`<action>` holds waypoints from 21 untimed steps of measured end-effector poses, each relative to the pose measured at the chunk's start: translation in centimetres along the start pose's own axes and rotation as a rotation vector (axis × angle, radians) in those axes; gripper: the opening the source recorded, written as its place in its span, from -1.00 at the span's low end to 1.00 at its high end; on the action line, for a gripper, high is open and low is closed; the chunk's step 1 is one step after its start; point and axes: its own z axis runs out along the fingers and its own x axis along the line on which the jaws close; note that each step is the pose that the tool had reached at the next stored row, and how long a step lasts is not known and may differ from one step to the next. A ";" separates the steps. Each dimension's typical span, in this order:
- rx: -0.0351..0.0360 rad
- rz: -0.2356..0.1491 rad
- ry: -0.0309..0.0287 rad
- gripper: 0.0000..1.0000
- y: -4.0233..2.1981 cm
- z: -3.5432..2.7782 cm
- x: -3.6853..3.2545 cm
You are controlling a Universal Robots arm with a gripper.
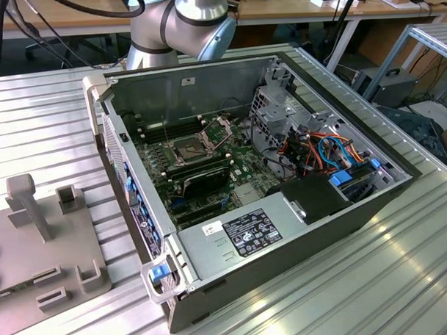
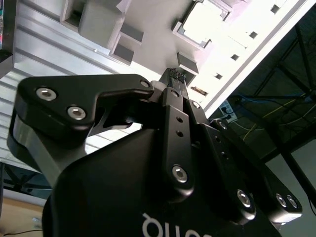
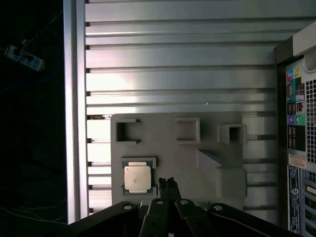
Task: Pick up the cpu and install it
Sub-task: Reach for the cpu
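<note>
Fingers of the gripper are pressed together, with nothing pinched. The cpu is seated flat in a framed pocket of the grey fixture plate, presumably so it is presented square for pickup. The gripper is held well above it. The computer case is laid open.
</note>
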 end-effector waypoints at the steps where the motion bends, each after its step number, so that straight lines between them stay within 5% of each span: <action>1: 0.0000 0.000 0.0002 -0.79 -0.01 0.10 0.09; 14: -0.0001 0.000 0.0019 -0.79 -0.27 1.34 1.63; 21: -0.0001 0.000 0.0022 -0.79 -1.04 1.81 2.15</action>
